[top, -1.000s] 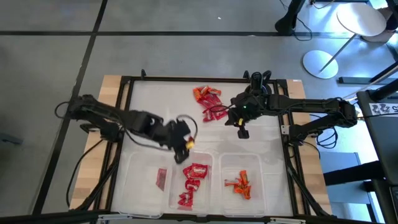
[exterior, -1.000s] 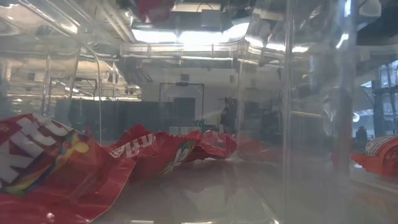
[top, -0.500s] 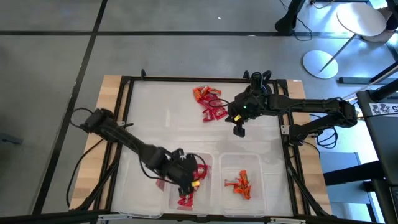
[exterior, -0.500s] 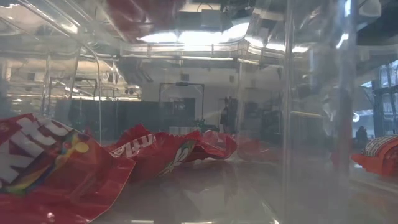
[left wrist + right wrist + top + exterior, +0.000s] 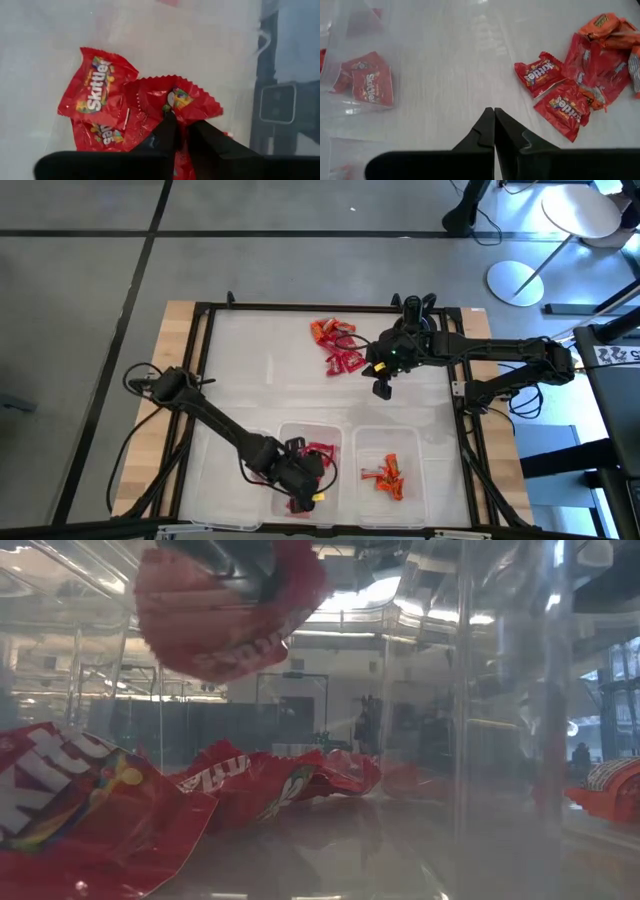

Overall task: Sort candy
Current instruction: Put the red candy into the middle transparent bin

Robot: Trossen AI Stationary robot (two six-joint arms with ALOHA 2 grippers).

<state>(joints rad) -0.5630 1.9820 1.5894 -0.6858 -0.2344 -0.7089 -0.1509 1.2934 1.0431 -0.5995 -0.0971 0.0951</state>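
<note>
Nearest, at the surface's six o'clock edge, stood three clear bins in a row. The left end effector hung over the middle bin, its fingers pinching a red Skittles packet above the packets already lying there, most likely so that a release would drop it among its own kind. The low view showed that packet hanging clear of the bin floor, not yet let go. In the left wrist view two other Skittles packets lay below it; whether more lay hidden under the arm could not be told. The bin at five o'clock held the orange pieces, perhaps three, too small to count surely. The bin at seven o'clock was only partly covered by the left arm.

Farther off, near the centre toward one o'clock, the right end effector waited with its fingers clenched on nothing, just beside the unsorted pile at twelve o'clock. In its wrist view two Skittles packets lay against the edge of a heap of red and orange wrappers, ready for later picks.
</note>
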